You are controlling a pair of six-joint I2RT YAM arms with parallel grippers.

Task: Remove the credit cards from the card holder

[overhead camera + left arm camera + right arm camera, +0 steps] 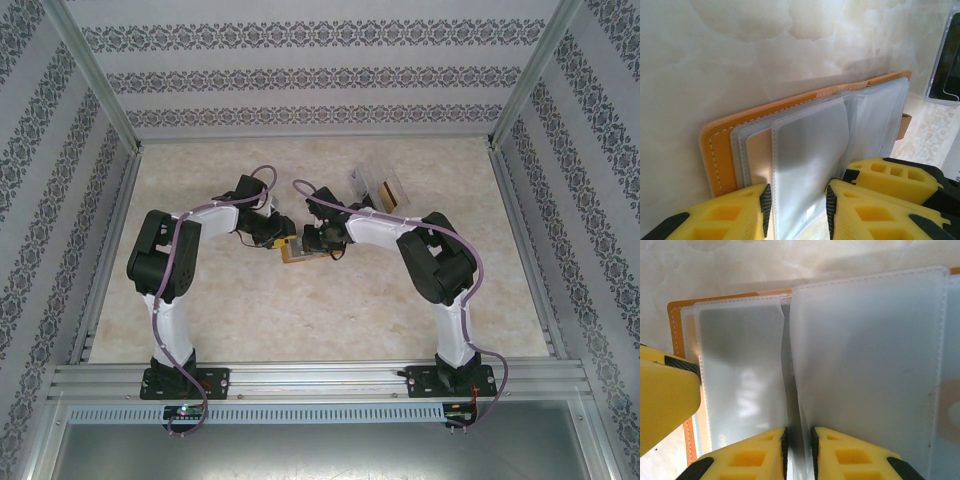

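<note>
One card holder (295,252) lies open at desk (250,330) centre, orange cover down. Two arms on it: left fingers (735,215) come in from 9 o'clock, right fingers (850,455) from 3 o'clock. Right fingers are nipped almost together on the edge of one clear sleeve (865,365). Left fingers stand apart with another sleeve leaf (810,150) between them; we can't tell if they clamp it. We can't make out any credit card inside the sleeve at 9 o'clock of the pinched one. One clear plastic box (375,182) sits at 1 o'clock of the holder, apart from it, with something dark and something gold inside; we can't count those.
</note>
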